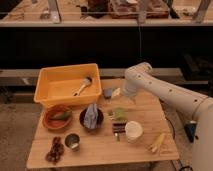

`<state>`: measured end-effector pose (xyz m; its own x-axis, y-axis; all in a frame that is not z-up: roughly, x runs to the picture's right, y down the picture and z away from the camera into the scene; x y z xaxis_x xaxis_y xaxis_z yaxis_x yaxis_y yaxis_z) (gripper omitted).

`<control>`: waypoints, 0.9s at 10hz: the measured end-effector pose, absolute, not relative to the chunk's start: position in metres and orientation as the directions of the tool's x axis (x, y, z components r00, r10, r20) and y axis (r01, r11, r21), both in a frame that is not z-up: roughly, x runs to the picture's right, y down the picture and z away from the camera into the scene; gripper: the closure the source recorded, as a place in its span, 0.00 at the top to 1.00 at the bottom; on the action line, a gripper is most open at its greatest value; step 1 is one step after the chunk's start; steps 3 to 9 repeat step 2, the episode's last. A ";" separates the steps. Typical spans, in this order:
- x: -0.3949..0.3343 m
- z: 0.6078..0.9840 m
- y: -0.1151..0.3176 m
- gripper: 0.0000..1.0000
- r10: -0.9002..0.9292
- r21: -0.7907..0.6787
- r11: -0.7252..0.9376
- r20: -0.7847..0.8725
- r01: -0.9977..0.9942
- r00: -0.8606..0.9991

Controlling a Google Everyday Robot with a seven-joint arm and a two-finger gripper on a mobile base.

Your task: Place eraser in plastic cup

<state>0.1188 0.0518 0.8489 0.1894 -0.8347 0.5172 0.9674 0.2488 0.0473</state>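
A wooden surface (145, 107) is seen in the lower half of the frame, with the white robot arm (165, 92) reaching in from the right. The pincer (118, 95) is found just right of centre, hung low over the surface, though how its tips are set honestly can't be made out from here. The eraser (119, 128), a small dark block, is laid across the fork right below the pincer and just left of the plastic cup (133, 131), nearly touching it. An orange bin (50, 80) with a brush (83, 85) inside is parked upper left. A dark bowl (92, 119) with a crumpled cloth is sat left of the eraser, and a blue-grey pad (108, 92) is left above it.
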 end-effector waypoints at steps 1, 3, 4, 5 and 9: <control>0.121 0.845 0.048 0.80 -0.838 0.044 0.250 0.511 0.967 0.193; 0.123 0.842 0.044 0.80 -0.840 0.038 0.251 0.505 0.967 0.199; 0.123 0.842 0.044 0.80 -0.840 0.038 0.251 0.505 0.967 0.199; 0.123 0.842 0.044 0.80 -0.840 0.038 0.251 0.505 0.967 0.199; 0.123 0.842 0.044 0.80 -0.840 0.038 0.251 0.505 0.967 0.199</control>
